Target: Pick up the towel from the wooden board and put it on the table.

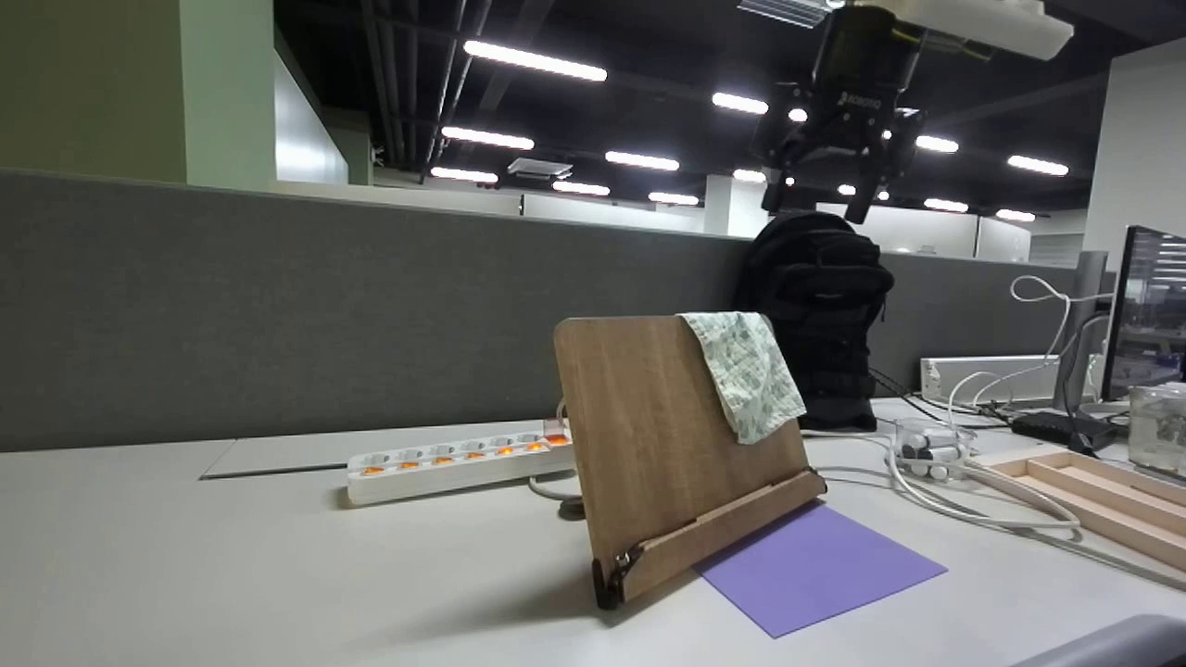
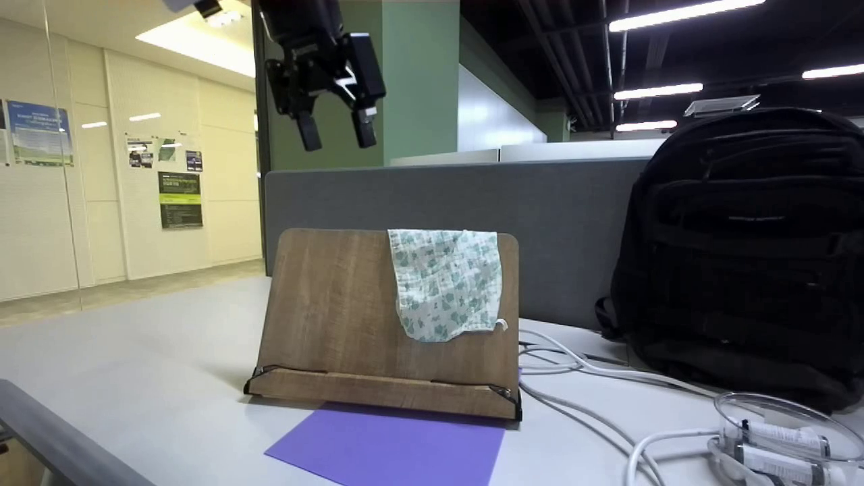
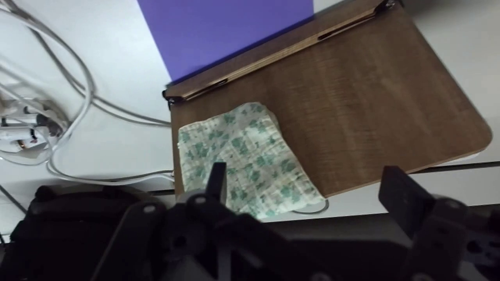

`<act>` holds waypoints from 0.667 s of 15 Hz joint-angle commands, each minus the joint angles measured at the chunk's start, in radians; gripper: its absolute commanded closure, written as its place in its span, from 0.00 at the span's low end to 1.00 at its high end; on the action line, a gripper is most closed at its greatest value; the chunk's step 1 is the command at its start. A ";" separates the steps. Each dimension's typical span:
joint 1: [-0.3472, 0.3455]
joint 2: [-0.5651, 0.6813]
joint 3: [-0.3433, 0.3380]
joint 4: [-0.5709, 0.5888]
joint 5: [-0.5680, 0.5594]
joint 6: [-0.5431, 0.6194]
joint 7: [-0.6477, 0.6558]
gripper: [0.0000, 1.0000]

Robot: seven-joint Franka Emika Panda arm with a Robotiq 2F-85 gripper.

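Observation:
The towel [image 1: 746,375], pale with green leaf marks, hangs over the top edge of the wooden board near one corner. It also shows in an exterior view [image 2: 445,283] and in the wrist view [image 3: 242,156]. The wooden board [image 1: 639,435] stands tilted back on the grey-white table [image 1: 232,565], its ledge at the front. My gripper [image 1: 815,199] is open and empty, high above the board and apart from the towel; it also shows in an exterior view [image 2: 337,133]. In the wrist view the gripper [image 3: 306,177] has one finger over the towel and one beyond its edge.
A purple sheet [image 2: 398,445] lies under the board's front. A white power strip [image 1: 459,468] lies behind the board. A black backpack [image 2: 749,256] stands by the grey partition [image 1: 324,324]. Cables [image 1: 982,519], a clear bowl [image 2: 790,439] and a wooden tray [image 1: 1103,500] lie to one side.

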 commanded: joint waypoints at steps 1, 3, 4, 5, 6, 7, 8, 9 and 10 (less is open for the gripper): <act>-0.023 0.098 -0.055 0.078 -0.030 0.020 -0.046 0.00; 0.060 0.156 -0.141 0.133 0.057 -0.034 -0.163 0.00; 0.098 0.182 -0.179 0.160 0.104 -0.053 -0.230 0.00; 0.127 0.206 -0.207 0.186 0.143 -0.073 -0.294 0.00; 0.153 0.235 -0.239 0.220 0.183 -0.110 -0.365 0.00; 0.170 0.262 -0.260 0.256 0.212 -0.165 -0.422 0.00; 0.114 0.193 -0.200 0.162 0.174 -0.083 -0.344 0.00; 0.120 0.214 -0.208 0.181 0.186 -0.095 -0.365 0.00; 0.117 0.221 -0.207 0.180 0.186 -0.089 -0.365 0.00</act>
